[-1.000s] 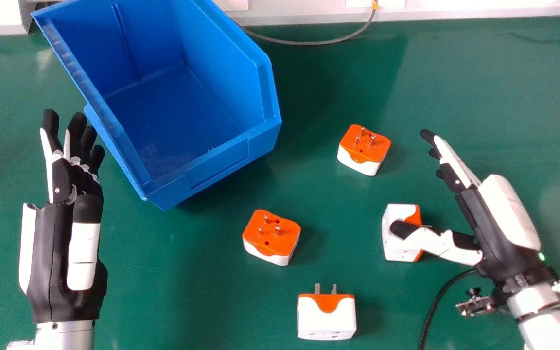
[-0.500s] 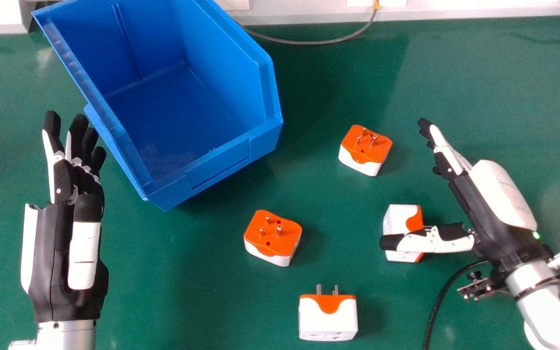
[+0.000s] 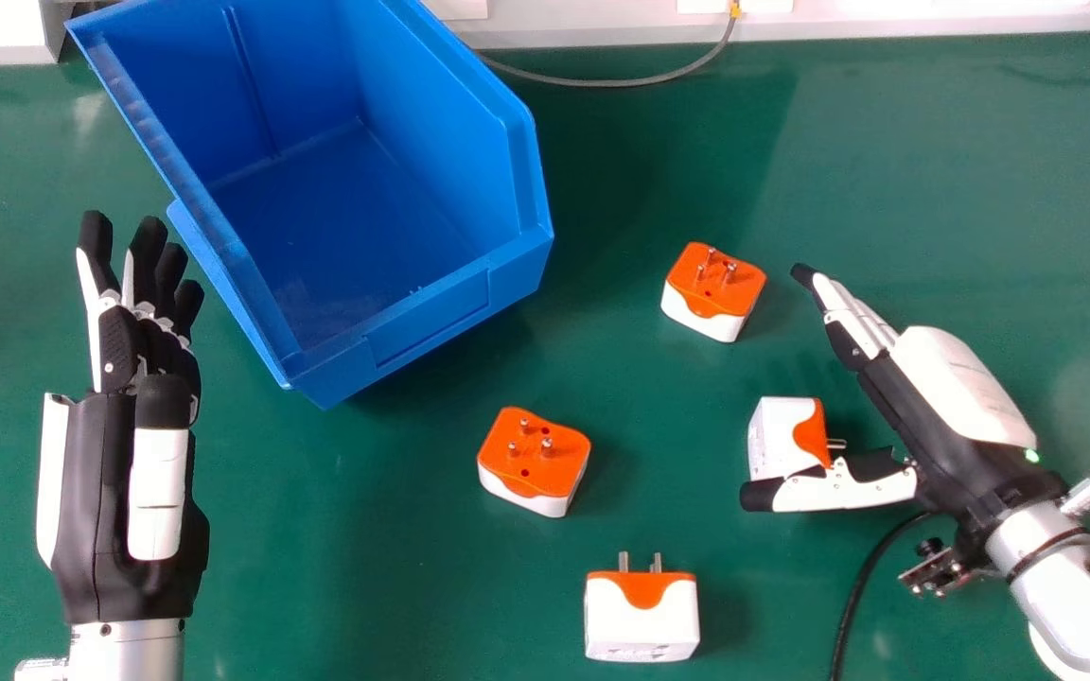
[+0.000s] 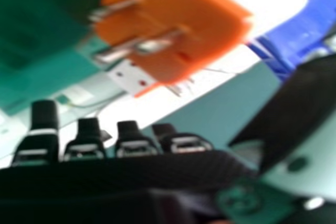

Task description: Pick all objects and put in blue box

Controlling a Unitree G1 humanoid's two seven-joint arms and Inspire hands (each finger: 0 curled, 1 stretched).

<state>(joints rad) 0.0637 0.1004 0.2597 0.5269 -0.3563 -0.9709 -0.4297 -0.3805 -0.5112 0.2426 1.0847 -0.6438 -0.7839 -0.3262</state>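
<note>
Nearby, a blue box (image 3: 427,326) sits at the far left of a green table (image 3: 365,586), its floor bare. The robot's left hand (image 3: 167,350), fingers extended, rests beside it. The right hand (image 3: 933,397), also open, has its thumb just beside 1 white-and-orange adapter (image 3: 777,440). The other 3 adapters (image 3: 534,463) stand on the table: 1 near the box, 1 farther off, 1 at the near edge. The count appears to be 0 boxed, 4 to go.
</note>
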